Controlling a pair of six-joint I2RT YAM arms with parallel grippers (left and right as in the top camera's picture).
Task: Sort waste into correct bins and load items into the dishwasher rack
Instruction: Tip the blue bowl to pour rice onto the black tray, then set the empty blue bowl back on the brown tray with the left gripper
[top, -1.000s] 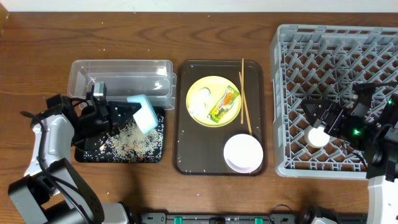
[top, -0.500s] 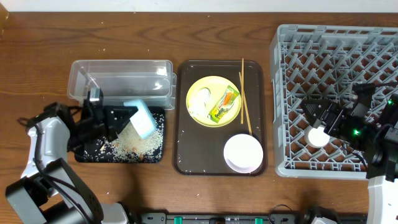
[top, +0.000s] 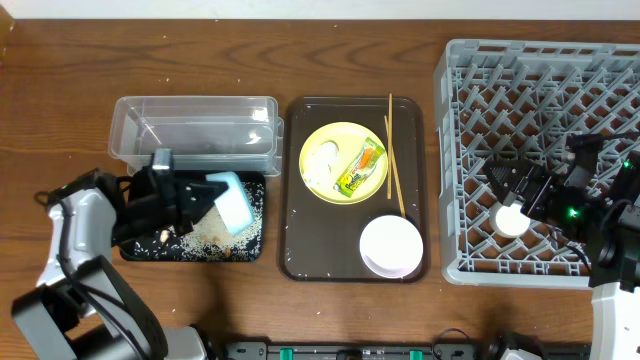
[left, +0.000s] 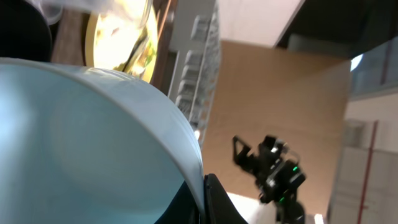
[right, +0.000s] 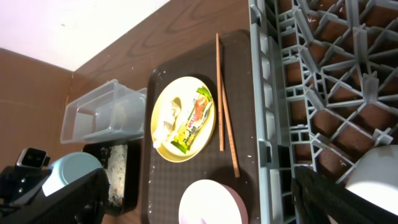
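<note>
My left gripper (top: 195, 195) is shut on the rim of the light blue bowl (top: 235, 205) and holds it tilted over the black tray (top: 140, 248), where rice scraps (top: 212, 230) lie. The bowl fills the lower left of the left wrist view (left: 93, 143), with my fingers (left: 202, 186) pinching its rim. The yellow plate (top: 325, 185) holds the snack wrapper (top: 360, 168) and the white paper scrap (top: 324, 158). Two chopsticks (top: 392, 150) and the white-pink bowl (top: 391, 245) lie beside it. My right gripper (top: 518, 195) is open over the grey rack (top: 545, 90), next to the white cup (top: 511, 218).
The clear tub (top: 195, 135) stands behind the black tray. The plate, chopsticks and white-pink bowl rest on a dark brown serving tray (top: 300, 240) between the bins and the rack. Bare wooden table lies along the back and the front left.
My left gripper has shifted the tilted blue bowl slightly left and then back right and nearer over the black tray. The right arm and the cup have not moved.
</note>
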